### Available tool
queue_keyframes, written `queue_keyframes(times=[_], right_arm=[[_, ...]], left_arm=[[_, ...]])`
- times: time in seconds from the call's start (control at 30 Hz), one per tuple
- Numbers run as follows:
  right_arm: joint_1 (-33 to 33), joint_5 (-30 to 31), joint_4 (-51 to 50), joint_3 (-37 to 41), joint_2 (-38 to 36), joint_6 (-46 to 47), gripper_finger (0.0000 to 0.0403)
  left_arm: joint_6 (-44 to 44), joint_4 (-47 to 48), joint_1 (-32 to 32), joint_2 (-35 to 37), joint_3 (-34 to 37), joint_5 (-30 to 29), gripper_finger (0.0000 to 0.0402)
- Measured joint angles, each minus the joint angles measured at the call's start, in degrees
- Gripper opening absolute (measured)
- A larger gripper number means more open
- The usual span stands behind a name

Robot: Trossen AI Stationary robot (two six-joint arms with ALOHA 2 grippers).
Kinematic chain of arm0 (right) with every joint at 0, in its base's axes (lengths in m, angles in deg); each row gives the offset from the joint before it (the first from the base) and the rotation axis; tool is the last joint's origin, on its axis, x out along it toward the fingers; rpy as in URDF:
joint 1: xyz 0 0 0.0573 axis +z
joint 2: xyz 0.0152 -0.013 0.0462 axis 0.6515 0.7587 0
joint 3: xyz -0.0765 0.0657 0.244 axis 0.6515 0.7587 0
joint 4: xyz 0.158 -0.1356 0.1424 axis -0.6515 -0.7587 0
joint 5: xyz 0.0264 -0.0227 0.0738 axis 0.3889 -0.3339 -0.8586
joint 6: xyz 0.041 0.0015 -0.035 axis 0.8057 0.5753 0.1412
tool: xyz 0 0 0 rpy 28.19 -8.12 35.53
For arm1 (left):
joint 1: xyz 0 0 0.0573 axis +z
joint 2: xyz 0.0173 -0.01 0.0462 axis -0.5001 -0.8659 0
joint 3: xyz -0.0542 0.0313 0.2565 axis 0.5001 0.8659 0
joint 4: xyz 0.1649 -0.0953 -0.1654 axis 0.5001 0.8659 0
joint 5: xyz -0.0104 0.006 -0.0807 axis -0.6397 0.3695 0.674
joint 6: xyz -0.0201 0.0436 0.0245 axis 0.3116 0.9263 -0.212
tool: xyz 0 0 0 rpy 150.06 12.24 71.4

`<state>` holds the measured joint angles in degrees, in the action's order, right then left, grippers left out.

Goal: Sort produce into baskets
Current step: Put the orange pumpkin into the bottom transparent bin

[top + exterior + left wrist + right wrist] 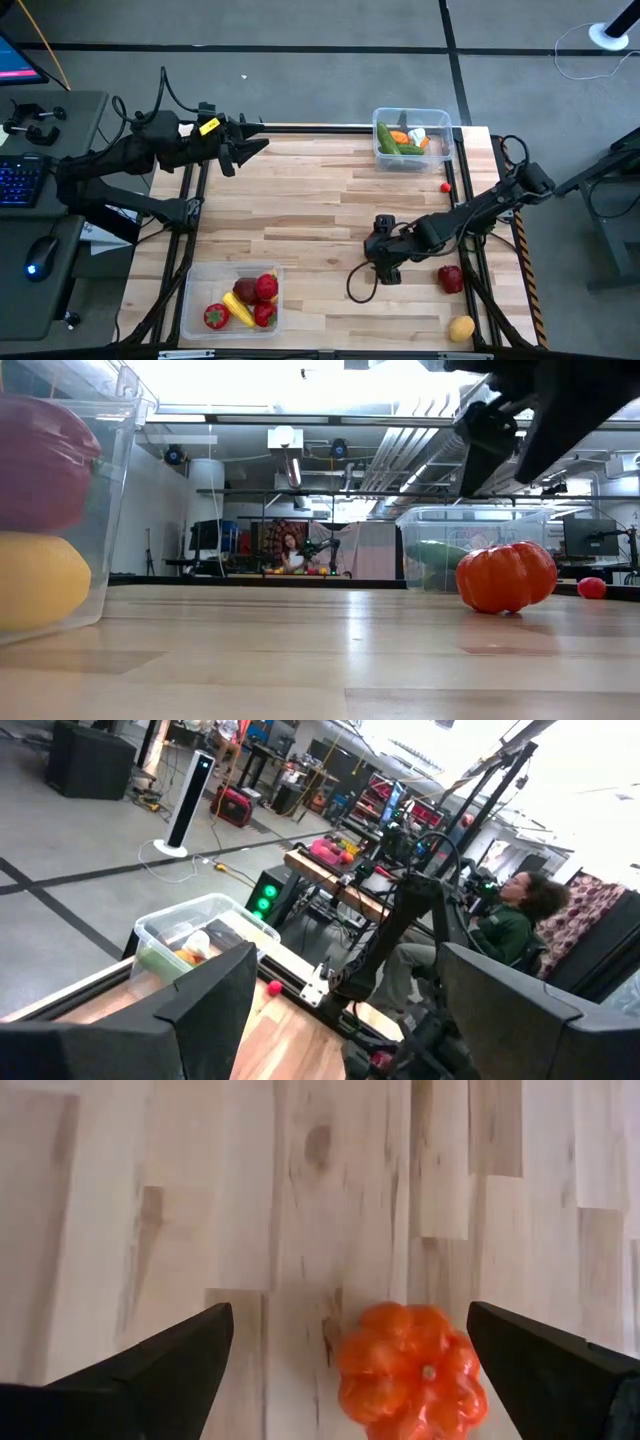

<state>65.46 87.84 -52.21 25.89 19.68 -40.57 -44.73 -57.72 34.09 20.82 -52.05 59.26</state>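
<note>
To pick cleanly, the right end effector should descend straight over the orange ribbed tomato on the table, centring it before closing. Its fingers stand wide apart, empty, touching nothing. The left end effector waits at the far left edge, fingers apart, empty.

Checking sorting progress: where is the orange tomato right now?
In the right wrist view the orange tomato lies loose on the bare table, between the open right gripper's fingers; the high view hides it under that gripper.
</note>
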Motion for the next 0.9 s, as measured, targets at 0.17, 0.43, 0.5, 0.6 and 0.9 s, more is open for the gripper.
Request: queue_keyframes(times=[0.17, 0.43, 0.5, 0.6, 0.9], right_arm=[[-0.01, -2.3, -2.14, 3.53, 0.09, -2.84, 0.0394], [-4.29, -0.87, -3.16, 5.0, 0.09, -1.2, 0.0393], [-5.64, -1.98, -3.18, 5.0, 0.11, -0.96, 0.0393], [-7.67, -5.3, -3.12, 5.0, 1.21, -1.01, 0.0394], [-9.46, -10.52, 0.74, 5.0, 9.37, -2.92, 0.0394]], left_arm=[[0.67, 0.02, 0.0, 0.0, 0.0, 0.0, 0.03], [1.4, 0.04, 0.0, 0.0, 0.0, 0.0, 0.03], [1.4, 0.04, 0.0, 0.0, 0.0, 0.0, 0.03], [1.42, 0.08, 0.0, 0.0, 0.0, 0.0, 0.03], [1.39, 1.74, 0.02, 0.0, 0.02, 0.31, 0.03]])
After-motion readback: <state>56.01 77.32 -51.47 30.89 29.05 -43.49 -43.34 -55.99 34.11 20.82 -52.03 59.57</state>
